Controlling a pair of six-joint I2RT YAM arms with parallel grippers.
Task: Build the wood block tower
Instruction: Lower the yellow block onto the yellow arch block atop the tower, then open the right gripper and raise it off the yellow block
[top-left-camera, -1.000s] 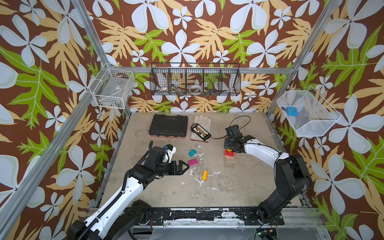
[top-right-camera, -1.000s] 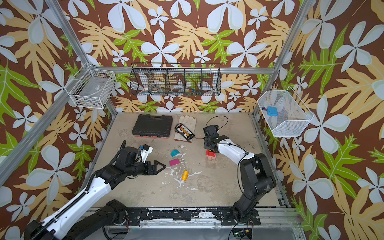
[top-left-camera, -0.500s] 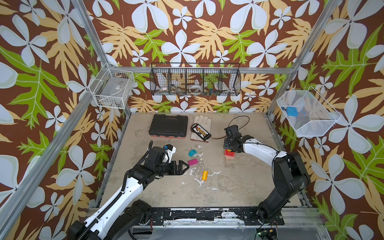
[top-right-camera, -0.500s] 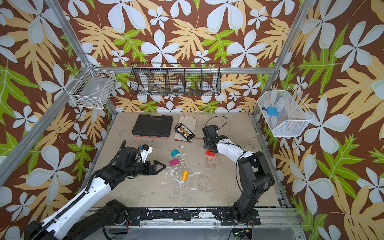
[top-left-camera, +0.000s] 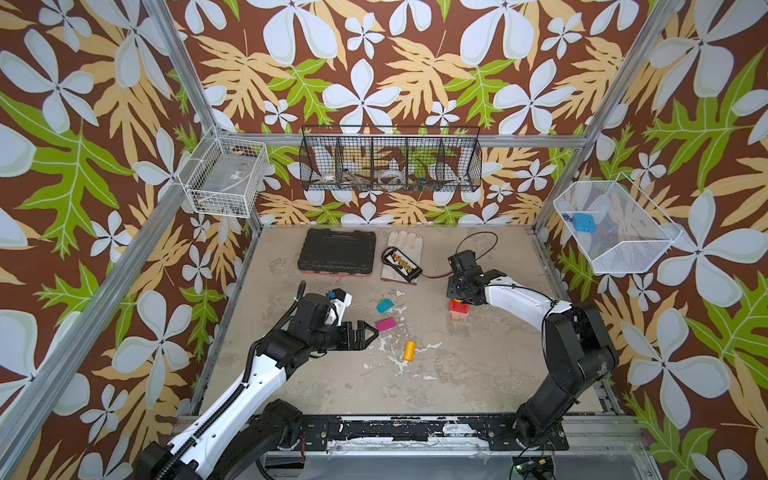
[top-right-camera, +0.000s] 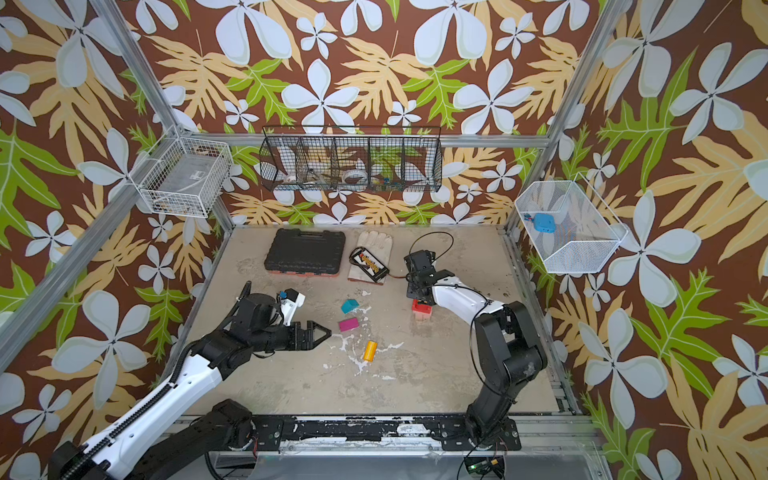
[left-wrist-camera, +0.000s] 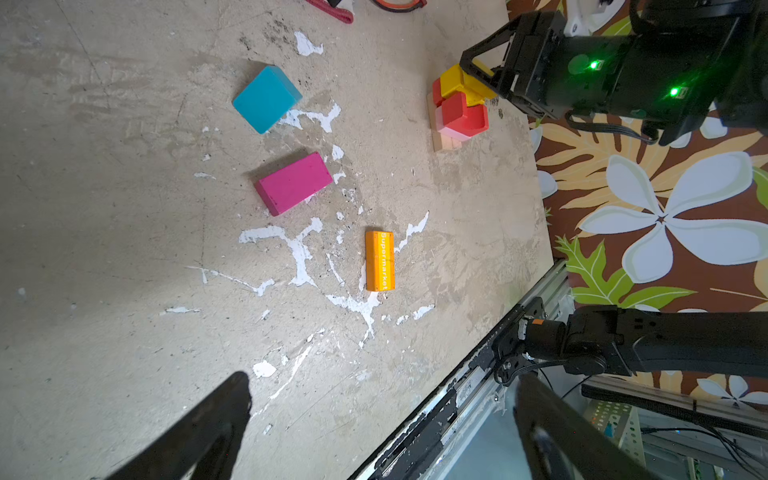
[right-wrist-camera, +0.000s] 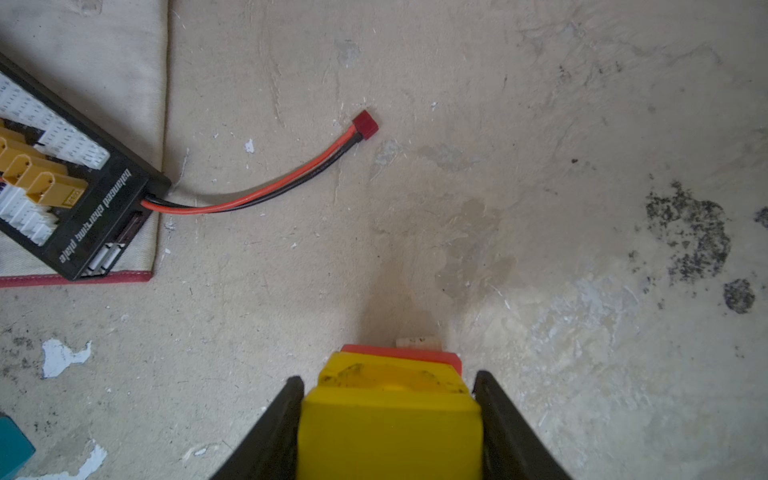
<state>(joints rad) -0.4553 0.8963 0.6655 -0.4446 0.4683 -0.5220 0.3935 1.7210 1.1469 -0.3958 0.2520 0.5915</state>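
1. Orange block (left-wrist-camera: 379, 261), lying flat on the tabletop. White lettering runs lengthwise along its upper face and reads "Supermarket". In both top views the word is too small to read.

2. Black charging board (right-wrist-camera: 75, 199), resting on a beige work glove (right-wrist-camera: 104, 62). White slanted print near the corner where the red-and-black lead (right-wrist-camera: 270, 191) leaves the board reads "balanced charging plate". A yellow connector beside that print carries a small mark that is too fine to read. In both top views the board's markings are illegible.
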